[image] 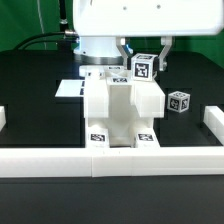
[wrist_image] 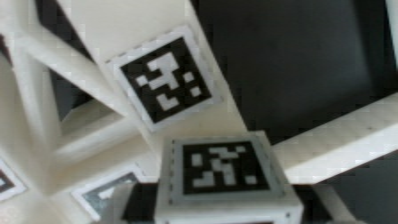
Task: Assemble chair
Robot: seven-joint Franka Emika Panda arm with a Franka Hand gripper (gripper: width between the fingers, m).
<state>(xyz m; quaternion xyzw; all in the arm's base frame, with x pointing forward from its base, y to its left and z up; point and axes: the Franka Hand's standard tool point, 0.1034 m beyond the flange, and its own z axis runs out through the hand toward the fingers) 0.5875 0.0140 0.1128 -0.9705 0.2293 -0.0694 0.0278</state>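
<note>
The partly built chair (image: 120,108) stands in the middle of the table as a boxy white block with tags on its front feet. My gripper (image: 144,66) is shut on a small white tagged cube (image: 143,69) and holds it on the chair's top, toward the exterior view's right. In the wrist view the cube (wrist_image: 221,168) sits between my dark fingers (wrist_image: 153,205), with a slotted chair panel and its tag (wrist_image: 160,85) right beyond it. A second tagged cube (image: 178,101) lies on the table at the exterior view's right.
A long low white rail (image: 60,160) runs along the front, with short white ends at the left (image: 2,118) and right (image: 212,122). The marker board (image: 72,89) lies flat behind the chair on the left. The table is black.
</note>
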